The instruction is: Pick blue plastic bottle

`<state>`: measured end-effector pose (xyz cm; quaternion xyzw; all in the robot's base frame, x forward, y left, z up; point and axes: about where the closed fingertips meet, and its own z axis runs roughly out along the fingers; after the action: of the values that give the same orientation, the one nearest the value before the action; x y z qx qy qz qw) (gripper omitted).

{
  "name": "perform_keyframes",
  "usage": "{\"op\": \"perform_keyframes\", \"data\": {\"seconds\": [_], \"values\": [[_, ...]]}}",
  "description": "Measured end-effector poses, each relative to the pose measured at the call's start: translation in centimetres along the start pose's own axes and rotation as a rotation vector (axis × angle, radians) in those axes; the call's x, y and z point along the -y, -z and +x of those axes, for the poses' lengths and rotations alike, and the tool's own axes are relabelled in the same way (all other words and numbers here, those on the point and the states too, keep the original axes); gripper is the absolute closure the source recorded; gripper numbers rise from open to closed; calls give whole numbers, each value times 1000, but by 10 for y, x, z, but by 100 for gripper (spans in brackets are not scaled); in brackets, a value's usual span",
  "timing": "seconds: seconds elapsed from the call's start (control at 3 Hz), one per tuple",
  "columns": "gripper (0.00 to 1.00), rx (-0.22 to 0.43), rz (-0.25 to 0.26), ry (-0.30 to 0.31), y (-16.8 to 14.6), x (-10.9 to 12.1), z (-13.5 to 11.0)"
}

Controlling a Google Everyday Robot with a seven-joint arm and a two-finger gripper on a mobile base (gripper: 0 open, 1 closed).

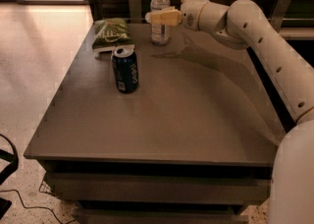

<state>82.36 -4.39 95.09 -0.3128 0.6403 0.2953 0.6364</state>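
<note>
The blue plastic bottle (160,1), clear with a white cap and a pale label, stands upright at the far edge of the grey table (186,120). My gripper (153,17) reaches in from the right at the height of the bottle's middle and overlaps it in the camera view. The white arm (255,36) runs back from it to the lower right. I cannot tell whether the gripper touches the bottle.
A dark blue drink can (125,69) stands upright on the left half of the table. A green snack bag (112,32) lies at the far left corner. A dark wall with upright brackets runs behind the table.
</note>
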Motion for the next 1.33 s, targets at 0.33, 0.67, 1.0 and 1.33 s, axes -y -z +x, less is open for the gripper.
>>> {"op": "perform_keyframes", "data": {"seconds": [0.33, 0.67, 1.0, 1.33], "values": [[0, -15, -8, -28, -4, 1, 15], [0, -52, -23, -40, -10, 1, 27], [0, -72, -49, -45, -24, -1, 36], [18, -65, -75, -45, -38, -2, 39]]}}
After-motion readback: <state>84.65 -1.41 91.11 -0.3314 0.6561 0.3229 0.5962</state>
